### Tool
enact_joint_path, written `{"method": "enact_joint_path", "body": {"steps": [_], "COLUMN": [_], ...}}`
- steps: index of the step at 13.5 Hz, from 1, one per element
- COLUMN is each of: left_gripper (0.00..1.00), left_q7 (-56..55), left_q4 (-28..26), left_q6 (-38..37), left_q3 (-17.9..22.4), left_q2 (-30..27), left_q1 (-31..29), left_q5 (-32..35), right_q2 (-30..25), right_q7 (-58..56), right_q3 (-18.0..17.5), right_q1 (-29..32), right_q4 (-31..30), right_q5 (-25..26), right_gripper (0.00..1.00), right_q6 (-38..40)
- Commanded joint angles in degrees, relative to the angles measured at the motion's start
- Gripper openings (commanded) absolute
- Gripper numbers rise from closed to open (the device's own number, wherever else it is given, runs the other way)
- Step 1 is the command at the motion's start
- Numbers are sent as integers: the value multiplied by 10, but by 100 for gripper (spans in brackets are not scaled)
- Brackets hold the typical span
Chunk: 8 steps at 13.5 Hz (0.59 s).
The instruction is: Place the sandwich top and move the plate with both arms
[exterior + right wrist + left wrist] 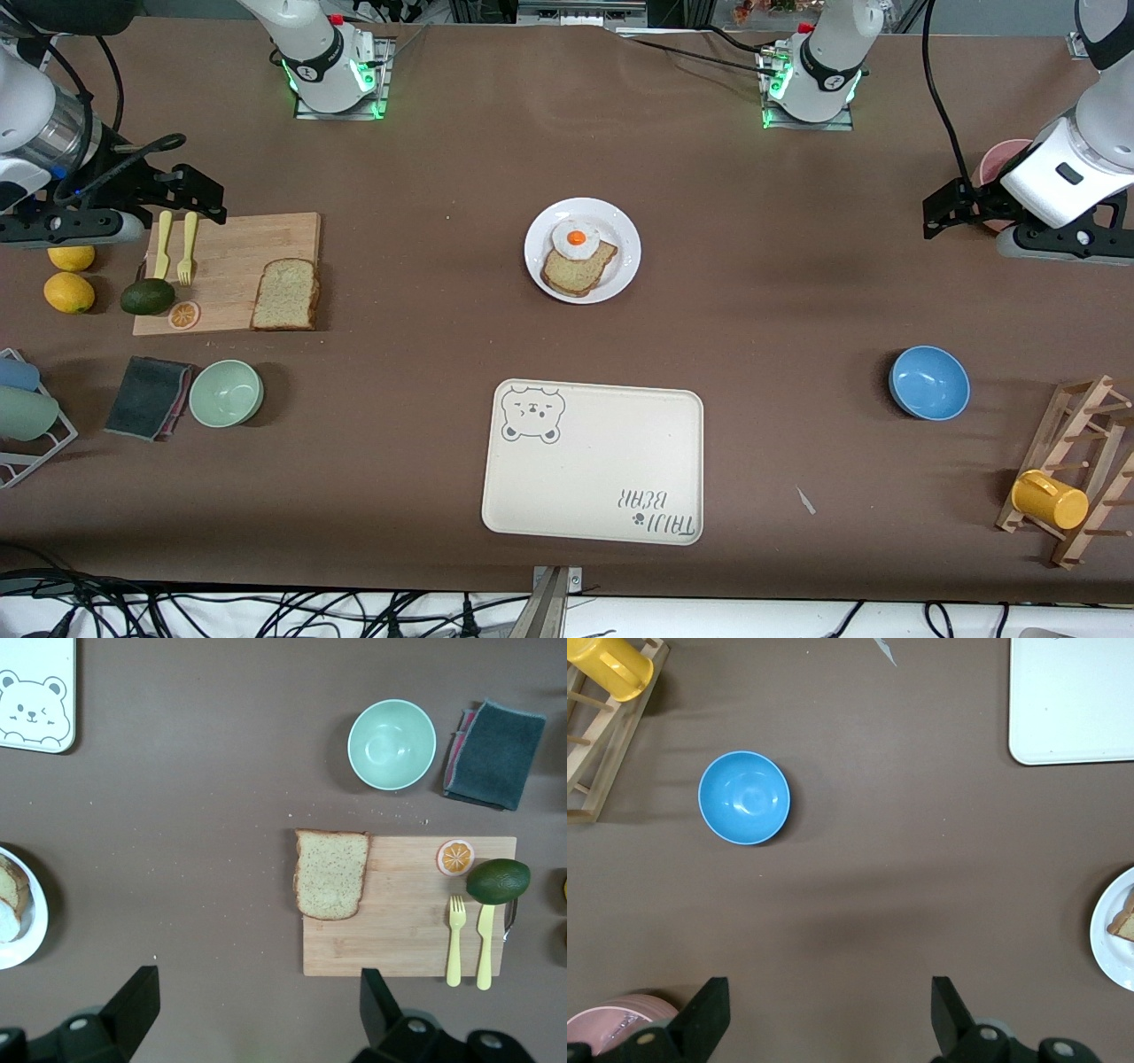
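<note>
Speckled, squarish sandwich top (285, 295) lies on a wooden board (232, 257); round white plate (582, 250) sits mid-table; left gripper (828, 1014) and right gripper (257, 1010) hover, jaws released, empty

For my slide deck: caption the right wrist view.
Open right gripper over wooden cutting board bearing speckled wholegrain bread slice.

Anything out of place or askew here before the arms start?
Only the sandwich top stands out: it overhangs the cutting board's edge toward the plate. Some crumbs lie near it. Nothing spilled or damaged.
</note>
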<state>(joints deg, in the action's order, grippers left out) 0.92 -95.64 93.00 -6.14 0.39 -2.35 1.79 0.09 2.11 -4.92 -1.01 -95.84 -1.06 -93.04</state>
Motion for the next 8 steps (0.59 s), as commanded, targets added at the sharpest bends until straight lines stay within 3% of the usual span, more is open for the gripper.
{"method": "enact_joint_path", "body": {"steps": [1, 8], "left_gripper": [100, 100], "left_q7": [2, 3], "left_q4": [-2, -2], "left_q6": [4, 5], "left_q3": [-2, -1], "left_q2": [-3, -2], "left_q1": [-2, -4], "left_q5": [1, 1], "right_q2": [0, -2], "right_q7": [-2, -3], "right_q3": [2, 7], "right_q1": [0, 1], "right_q4": [13, 12], "right_q5": [1, 1], "right_gripper": [100, 100], "right_q6": [14, 33]}}
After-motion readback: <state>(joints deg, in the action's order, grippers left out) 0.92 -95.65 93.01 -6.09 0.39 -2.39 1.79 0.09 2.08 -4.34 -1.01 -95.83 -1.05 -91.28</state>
